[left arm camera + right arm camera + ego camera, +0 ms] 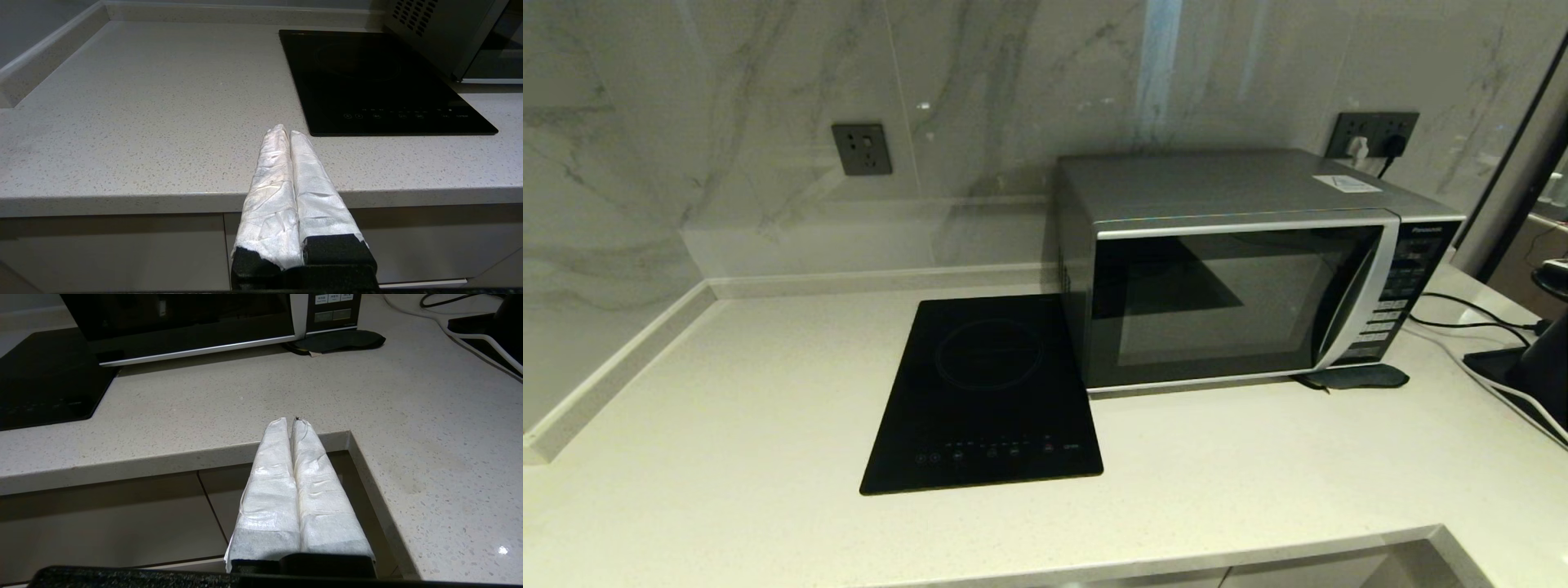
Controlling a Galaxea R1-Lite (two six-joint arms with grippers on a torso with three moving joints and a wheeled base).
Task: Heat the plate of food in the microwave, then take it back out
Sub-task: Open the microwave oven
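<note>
Microwave (pixel 1241 269) standing at the back right of the pale speckled surface (pixel 768 384) with its dark glass door closed, nothing legible behind the glass — plate of food nowhere visible. Just beside it on the left a flat black hob (pixel 988 396); at its front right corner a dark pad (pixel 1360 377); further right, cables (pixel 1470 314). Left claw (pixel 289 132) and right claw (pixel 291 421) both hanging at the surface's front edge — white-wrapped fingers pressed together, pinching nothing.
</note>
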